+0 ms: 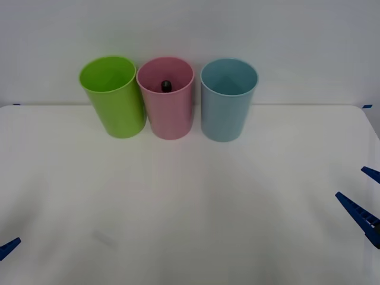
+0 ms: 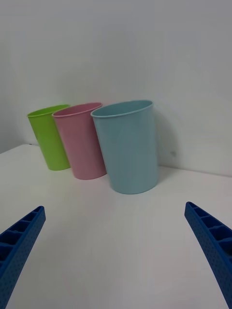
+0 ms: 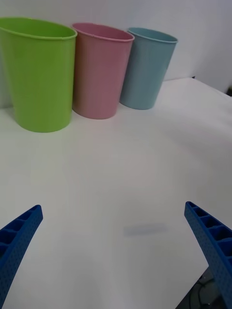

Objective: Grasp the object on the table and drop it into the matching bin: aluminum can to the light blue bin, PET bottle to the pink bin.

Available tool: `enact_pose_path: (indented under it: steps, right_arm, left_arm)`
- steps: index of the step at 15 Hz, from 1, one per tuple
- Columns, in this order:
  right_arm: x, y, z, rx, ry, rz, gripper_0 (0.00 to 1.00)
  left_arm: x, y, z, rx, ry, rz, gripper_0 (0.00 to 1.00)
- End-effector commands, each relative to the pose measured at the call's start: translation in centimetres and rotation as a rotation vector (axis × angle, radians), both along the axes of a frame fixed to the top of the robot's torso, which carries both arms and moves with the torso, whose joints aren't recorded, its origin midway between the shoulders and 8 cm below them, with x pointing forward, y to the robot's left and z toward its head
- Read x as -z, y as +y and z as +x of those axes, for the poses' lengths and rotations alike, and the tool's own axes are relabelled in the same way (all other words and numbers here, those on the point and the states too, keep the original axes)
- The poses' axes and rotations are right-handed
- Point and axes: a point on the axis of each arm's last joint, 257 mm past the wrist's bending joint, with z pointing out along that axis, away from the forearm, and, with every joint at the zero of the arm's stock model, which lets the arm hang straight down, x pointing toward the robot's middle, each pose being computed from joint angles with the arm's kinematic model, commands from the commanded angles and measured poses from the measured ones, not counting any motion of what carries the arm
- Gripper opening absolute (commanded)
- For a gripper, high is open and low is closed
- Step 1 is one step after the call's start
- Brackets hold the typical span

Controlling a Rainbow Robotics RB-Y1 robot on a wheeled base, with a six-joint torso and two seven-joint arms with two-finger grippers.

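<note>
The PET bottle [image 1: 166, 86] stands inside the pink bin [image 1: 166, 113], with just its black cap visible above the inner wall. The pink bin is the middle of three cups at the back of the white table [image 1: 190, 202], and the light blue bin [image 1: 227, 110] is to its right. My right gripper [image 1: 363, 196] hovers open and empty at the table's right edge, far from the bins. In the right wrist view my right gripper [image 2: 115, 207] faces the light blue bin [image 2: 128, 145]. My left gripper [image 3: 112, 208] is open and empty at the near left, one fingertip [image 1: 9, 248] showing.
A lime green cup [image 1: 113, 98] stands left of the pink bin, touching or nearly touching it. A white wall rises right behind the cups. Blue tape marks [image 1: 367, 106] sit at the table's back corners. Bare tabletop stretches between the grippers and the cups.
</note>
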Motion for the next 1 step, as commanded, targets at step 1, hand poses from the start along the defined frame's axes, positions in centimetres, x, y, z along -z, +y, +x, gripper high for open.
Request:
enact_pose_path:
  steps: [1]
  right_arm:
    - [0.0,0.0,0.0,0.0,0.0,0.0,1.0]
  left_arm:
    - [0.01,0.0,0.01,0.0,0.0,0.0,1.0]
